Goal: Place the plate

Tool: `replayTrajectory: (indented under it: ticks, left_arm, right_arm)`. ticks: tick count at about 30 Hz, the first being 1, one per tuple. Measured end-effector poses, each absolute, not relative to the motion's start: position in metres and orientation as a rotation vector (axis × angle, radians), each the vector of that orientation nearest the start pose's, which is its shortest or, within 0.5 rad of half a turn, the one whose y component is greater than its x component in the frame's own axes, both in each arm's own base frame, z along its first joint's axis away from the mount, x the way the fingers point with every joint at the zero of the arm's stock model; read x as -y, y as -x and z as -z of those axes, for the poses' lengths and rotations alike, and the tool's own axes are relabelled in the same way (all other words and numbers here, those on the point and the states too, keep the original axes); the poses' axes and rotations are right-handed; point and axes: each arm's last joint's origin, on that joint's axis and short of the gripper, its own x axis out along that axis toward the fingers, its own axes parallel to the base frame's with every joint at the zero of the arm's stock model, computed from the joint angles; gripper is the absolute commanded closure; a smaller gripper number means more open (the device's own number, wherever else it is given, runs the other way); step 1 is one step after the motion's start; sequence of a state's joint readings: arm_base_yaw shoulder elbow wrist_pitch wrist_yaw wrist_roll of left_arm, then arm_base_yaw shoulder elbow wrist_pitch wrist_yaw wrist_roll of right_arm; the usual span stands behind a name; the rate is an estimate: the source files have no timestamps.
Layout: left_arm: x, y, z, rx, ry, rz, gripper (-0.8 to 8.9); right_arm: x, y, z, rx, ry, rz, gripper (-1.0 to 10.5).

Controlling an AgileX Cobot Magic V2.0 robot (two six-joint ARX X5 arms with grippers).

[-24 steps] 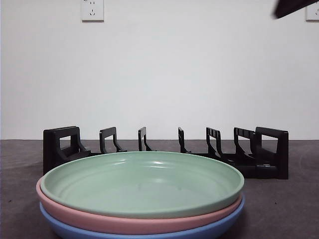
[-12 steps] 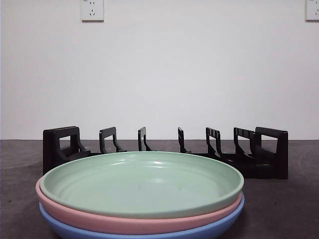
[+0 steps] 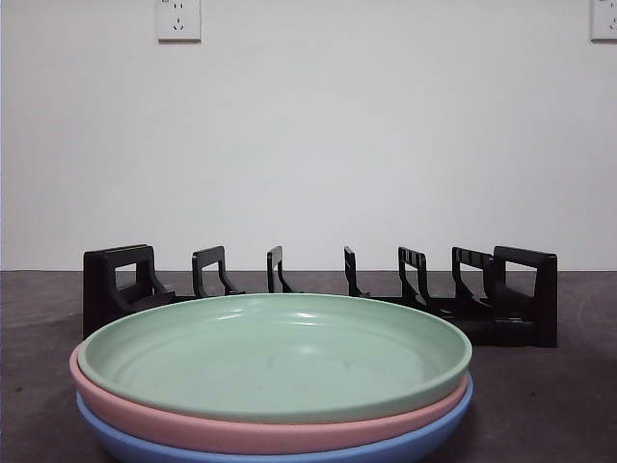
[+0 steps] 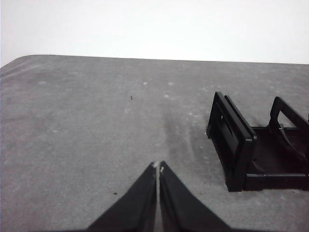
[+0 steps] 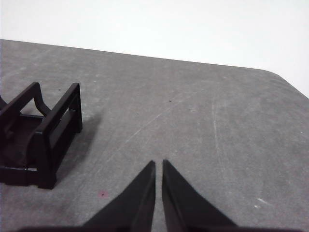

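Note:
A stack of three plates sits near and low in the front view: a green plate (image 3: 275, 352) on top, a pink plate (image 3: 193, 424) under it, a blue plate (image 3: 125, 439) at the bottom. Behind them stands a black slotted plate rack (image 3: 318, 289), with no plate in it. One end of the rack shows in the left wrist view (image 4: 256, 147), the other end in the right wrist view (image 5: 41, 135). My left gripper (image 4: 158, 166) is shut and empty above bare table beside the rack. My right gripper (image 5: 158, 163) is shut and empty beside the rack's other end.
The grey table (image 3: 578, 386) runs back to a white wall with two sockets, one (image 3: 179, 17) high on the left. The table's rounded corners show in the left wrist view (image 4: 19, 60) and the right wrist view (image 5: 280, 77).
A black arm tip at the front view's top right corner one second ago has moved out of view. The plates and rack have not moved.

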State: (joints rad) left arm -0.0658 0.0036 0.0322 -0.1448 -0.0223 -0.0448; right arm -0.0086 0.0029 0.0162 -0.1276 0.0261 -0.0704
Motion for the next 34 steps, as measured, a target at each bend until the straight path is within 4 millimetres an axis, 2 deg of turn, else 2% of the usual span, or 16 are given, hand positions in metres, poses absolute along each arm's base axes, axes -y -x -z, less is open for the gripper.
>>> replayTrajectory:
  ticks: [34]
  left_arm:
    - [0.0056, -0.0951, -0.1601, -0.118, 0.040, 0.040, 8.06]
  right_arm:
    - [0.0016, -0.0964, -0.1584, -0.095, 0.072, 0.031, 9.2]
